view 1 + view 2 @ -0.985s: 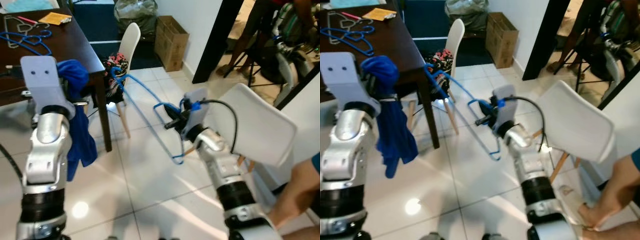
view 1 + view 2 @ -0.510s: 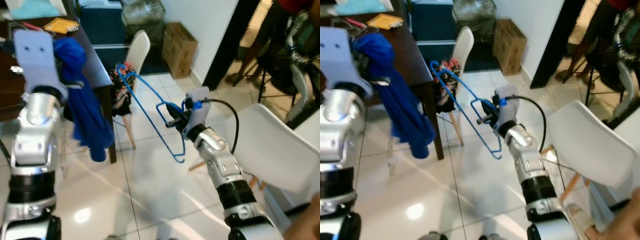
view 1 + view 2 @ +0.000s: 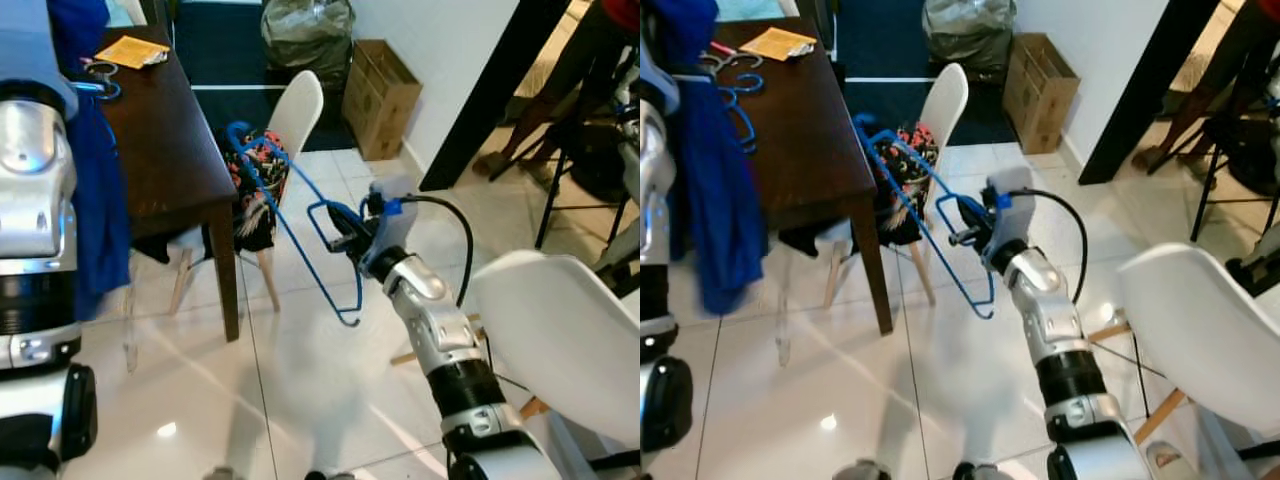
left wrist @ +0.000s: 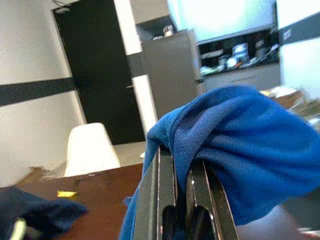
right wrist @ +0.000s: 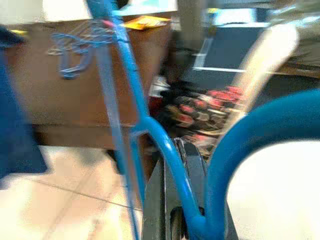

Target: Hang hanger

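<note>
Gripping blue hanger [image 3: 300,225], right hand [image 3: 345,228].

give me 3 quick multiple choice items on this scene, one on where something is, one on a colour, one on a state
1. Where does the yellow packet lie?
A. on the dark table
B. on the floor
C. in the cardboard box

2. What colour is the hanger in the right tool?
A. red
B. blue
C. white

3. What state is the left tool in?
A. open and free of any load
B. shut on a cup
C. shut on the blue cloth

Answers: 1 A, the packet rests at the tabletop's far end. 2 B, its frame is blue in both eye views. 3 C, the left wrist view shows cloth pinched between its fingers.
</note>
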Motion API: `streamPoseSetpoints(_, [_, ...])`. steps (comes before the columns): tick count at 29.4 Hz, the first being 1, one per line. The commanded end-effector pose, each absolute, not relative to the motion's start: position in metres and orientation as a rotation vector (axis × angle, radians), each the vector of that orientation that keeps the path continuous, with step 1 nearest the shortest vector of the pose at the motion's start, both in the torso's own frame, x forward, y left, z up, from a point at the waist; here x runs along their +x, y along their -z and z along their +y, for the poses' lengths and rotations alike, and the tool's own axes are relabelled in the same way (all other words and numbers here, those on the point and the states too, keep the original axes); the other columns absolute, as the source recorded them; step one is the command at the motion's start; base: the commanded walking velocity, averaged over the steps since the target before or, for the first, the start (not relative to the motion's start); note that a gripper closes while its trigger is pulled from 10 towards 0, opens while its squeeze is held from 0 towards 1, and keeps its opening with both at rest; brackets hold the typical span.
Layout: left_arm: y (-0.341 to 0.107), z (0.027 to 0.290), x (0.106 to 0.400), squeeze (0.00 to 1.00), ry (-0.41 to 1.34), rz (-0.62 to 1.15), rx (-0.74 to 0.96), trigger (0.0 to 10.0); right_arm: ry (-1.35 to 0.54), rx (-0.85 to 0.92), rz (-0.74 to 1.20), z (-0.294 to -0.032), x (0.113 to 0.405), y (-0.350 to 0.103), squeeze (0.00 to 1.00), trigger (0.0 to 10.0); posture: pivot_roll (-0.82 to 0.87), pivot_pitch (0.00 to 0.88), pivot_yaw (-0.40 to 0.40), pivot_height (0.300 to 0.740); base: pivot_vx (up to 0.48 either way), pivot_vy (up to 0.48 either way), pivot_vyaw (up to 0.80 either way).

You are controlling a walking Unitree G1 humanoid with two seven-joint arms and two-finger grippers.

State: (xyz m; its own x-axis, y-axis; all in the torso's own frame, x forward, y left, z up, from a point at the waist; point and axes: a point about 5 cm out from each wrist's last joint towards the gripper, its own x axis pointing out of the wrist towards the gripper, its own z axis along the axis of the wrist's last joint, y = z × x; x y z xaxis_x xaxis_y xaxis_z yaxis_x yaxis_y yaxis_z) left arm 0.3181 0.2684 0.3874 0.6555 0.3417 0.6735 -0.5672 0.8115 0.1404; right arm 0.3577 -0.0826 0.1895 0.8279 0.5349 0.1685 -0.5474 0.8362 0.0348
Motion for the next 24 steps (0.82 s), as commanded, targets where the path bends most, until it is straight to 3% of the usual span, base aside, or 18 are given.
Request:
streamPoseSetpoints(1, [-0.401, 0.274, 0.311, 0.0, -0.57, -0.742, 0.388, 10.0, -0.569, 0.093, -0.146, -0.087, 0.356, -0.185, 0.0, 10.0, 0.07, 0.18, -0.102, 0.74, 0.435, 0.0, 0.0])
streamPoseSetpoints(20, [-0.407, 0.288, 0.305, 0.0, -0.647, -0.758, 0.421, 10.0, -0.617, 0.097, -0.133, -0.084, 0.35, -0.181, 0.0, 10.0, 0.07, 0.17, -0.103, 0.74, 0.439, 0.0, 0.0])
streamPoseSetpoints(24, [-0.397, 0.3, 0.307, 0.0, -0.683, -0.684, 0.441, 10.0, -0.617, 0.094, -0.131, -0.085, 0.349, -0.179, 0.0, 10.0, 0.06, 0.164, -0.106, 0.74, 0.409, 0.0, 0.0])
